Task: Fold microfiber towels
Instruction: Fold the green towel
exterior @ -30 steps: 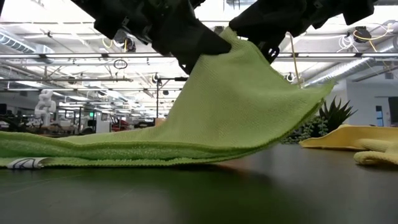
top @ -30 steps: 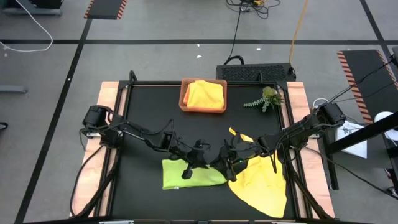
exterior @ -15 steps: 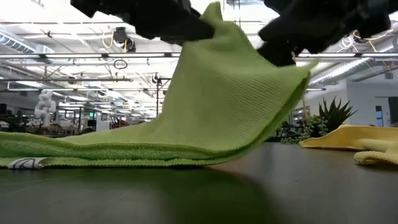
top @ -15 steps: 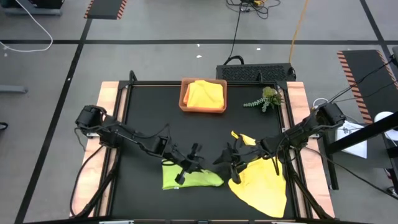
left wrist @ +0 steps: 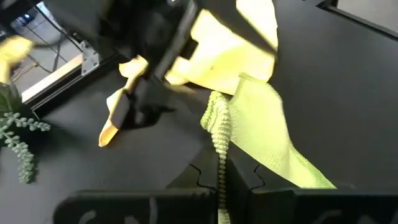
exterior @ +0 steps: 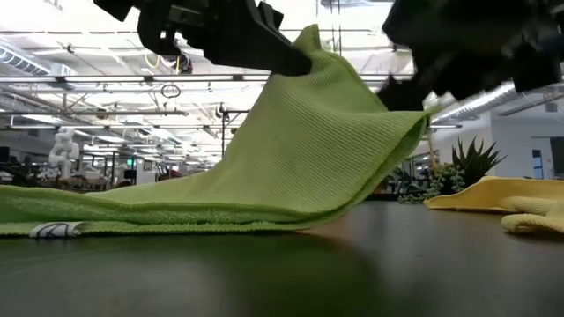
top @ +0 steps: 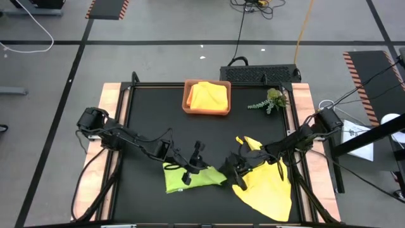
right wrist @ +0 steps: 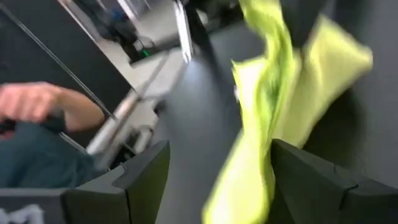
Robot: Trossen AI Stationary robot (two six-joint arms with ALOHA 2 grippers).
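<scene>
The lime green towel lies at the table's near middle, its left part flat on the table and its right part raised. My left gripper is shut on the top of that raised part. My right gripper stands open just right of it. The towel's hanging fold shows between its spread fingers, and I cannot tell whether they touch it. A yellow towel lies spread under the right arm. Another yellow towel lies in the orange-brown tray. My left gripper pinches the raised edge of the lime green towel between its two fingers, more than one layer thick. The fingers come slanting down from the table's left. The held edge is lifted clear; the cloth slopes down from it, and its left part lies on the table.
A green plant sprig lies at the far right, beside the tray. Bare black table shows at the left and the middle. A person's hand shows beyond the table in the right wrist view.
My right gripper has let go of the lime green towel's raised edge, opened and sunk toward the table. The right side of the raised cloth has sagged. My left gripper has rolled its wrist and kept hold of the top edge.
</scene>
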